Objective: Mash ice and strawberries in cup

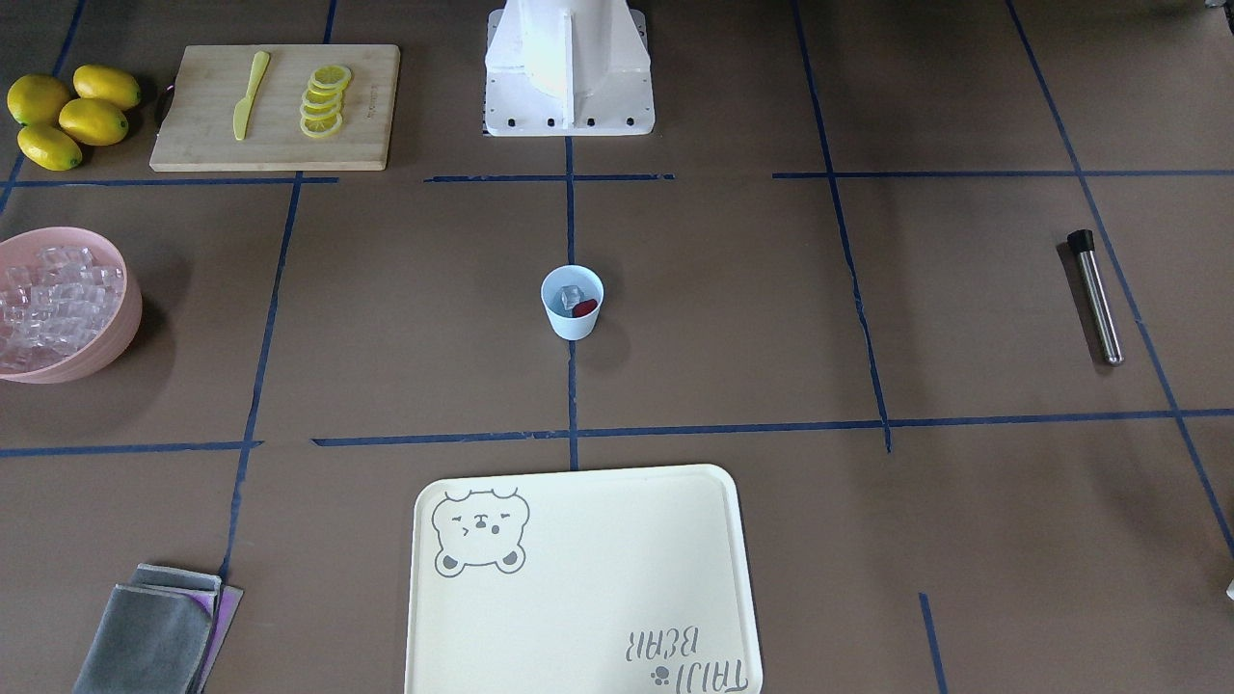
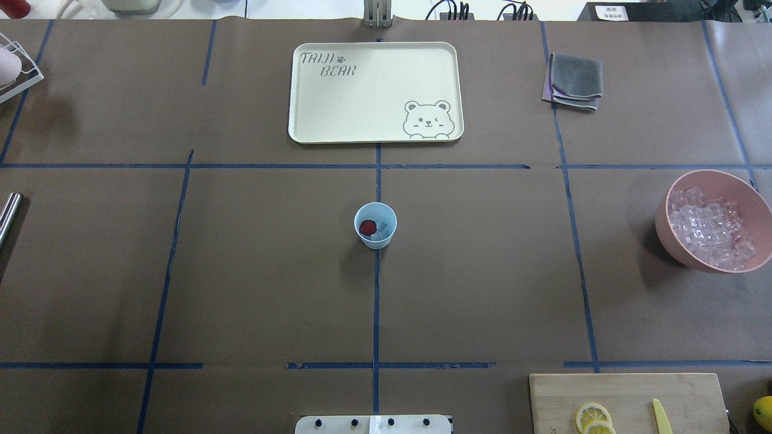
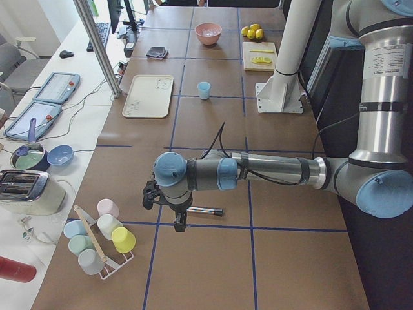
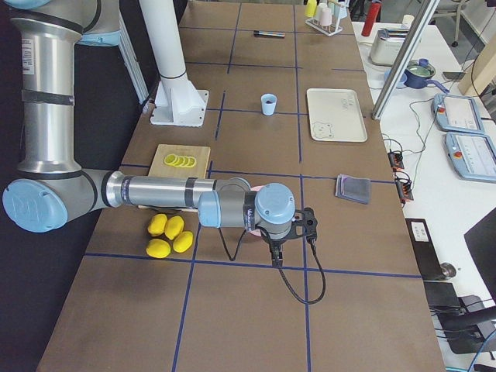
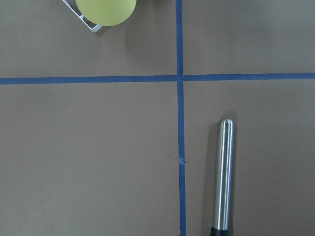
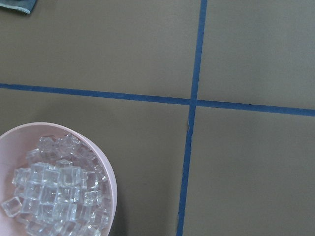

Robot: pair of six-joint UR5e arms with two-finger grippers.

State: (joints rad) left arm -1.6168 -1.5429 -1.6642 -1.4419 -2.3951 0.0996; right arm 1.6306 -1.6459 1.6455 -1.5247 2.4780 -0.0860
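Presumably light and tippable, the centred cup is best held by its wall; left gripper and right gripper widths cannot be judged.

I see my left arm stretched out level, well apart from the cup, with its wrist bent so the left gripper points straight down. My right arm lies level too, right gripper pointing down, also well apart from the cup. I cannot tell how either gripper's jaws stand.
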